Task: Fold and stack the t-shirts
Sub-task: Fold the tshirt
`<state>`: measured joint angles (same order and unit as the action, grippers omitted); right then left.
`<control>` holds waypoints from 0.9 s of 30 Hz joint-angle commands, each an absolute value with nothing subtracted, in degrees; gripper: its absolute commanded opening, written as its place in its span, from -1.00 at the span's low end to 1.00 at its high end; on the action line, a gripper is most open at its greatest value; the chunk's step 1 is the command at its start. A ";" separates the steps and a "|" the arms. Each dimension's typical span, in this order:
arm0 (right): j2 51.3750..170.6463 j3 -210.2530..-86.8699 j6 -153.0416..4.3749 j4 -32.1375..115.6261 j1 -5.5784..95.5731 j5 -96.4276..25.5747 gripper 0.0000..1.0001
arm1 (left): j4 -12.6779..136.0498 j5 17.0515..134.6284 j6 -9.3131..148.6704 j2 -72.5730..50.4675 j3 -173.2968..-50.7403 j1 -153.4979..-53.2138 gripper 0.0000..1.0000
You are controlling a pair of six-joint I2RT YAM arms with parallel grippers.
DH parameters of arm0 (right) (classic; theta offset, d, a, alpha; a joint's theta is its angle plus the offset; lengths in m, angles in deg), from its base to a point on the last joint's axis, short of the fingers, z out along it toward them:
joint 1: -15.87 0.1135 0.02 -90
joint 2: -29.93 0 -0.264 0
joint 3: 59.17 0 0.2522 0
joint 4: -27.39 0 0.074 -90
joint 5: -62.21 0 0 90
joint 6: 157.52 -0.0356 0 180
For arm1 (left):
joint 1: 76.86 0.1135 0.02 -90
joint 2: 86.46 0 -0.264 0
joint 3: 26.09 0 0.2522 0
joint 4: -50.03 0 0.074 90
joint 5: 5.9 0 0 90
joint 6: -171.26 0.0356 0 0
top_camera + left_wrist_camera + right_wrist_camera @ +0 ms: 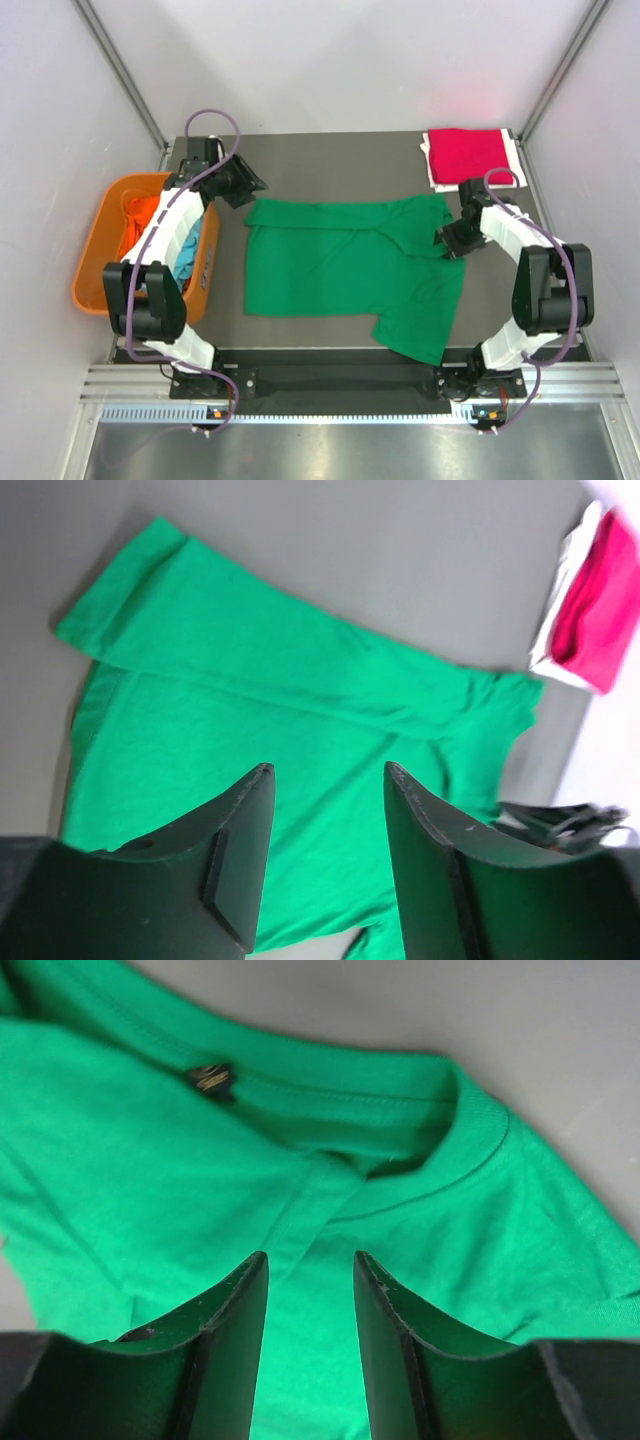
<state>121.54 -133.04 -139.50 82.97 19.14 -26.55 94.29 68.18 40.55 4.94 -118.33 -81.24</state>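
1. The green shirt (330, 270) lies across the middle of the dark surface (330, 160), collar to the right and hem to the left. One sleeve spreads out at the near right, toward the arm bases.
2. The shirt's far long edge is folded over onto its body as a band. The rest lies flat, with a few soft creases.
3. The right fingers (225, 1350) hang over the collar end of the green shirt, at its right edge. They stand apart, and green cloth shows through the gap with nothing pinched between them. The right wrist view shows the collar ribbing and a small dark label (210, 1078) just beyond them.
4. The left fingers (240, 850) are raised near the shirt's far left corner. They are partly open and hold nothing. The left wrist view looks down along the shirt's length.
5. An orange tub (90, 260) sits off the surface's left side, beside the left arm. It holds an orange shirt (140, 215) and a bit of light blue shirt (186, 262), both crumpled and partly hidden by the arm.
6. At the far right corner a red shirt (465, 152) lies folded into a neat rectangle on a white layer (437, 178), almost touching the green one.
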 commanded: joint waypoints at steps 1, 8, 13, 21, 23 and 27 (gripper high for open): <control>123.44 -133.58 -141.61 81.58 18.68 -27.08 -0.20 | 90.07 65.99 36.87 1.35 -119.47 -79.93 0.09; 125.72 -130.85 -142.93 76.83 18.60 -27.17 -0.22 | 88.15 67.67 32.85 -1.64 -119.40 -78.62 0.14; 125.99 -130.50 -143.37 76.92 18.51 -25.15 -0.24 | 77.51 63.90 21.76 -6.39 -110.53 -75.29 0.33; 126.17 -129.97 -143.11 76.75 17.01 -22.95 -0.28 | 86.72 63.97 31.68 -1.82 -117.19 -74.66 0.29; 126.61 -130.14 -143.37 76.92 17.01 -22.69 -0.30 | 88.04 65.81 33.17 -1.38 -117.46 -74.57 0.26; 127.66 -130.85 -143.46 77.71 16.93 -22.34 -0.34 | 91.47 68.45 33.97 1.25 -118.51 -75.62 0.14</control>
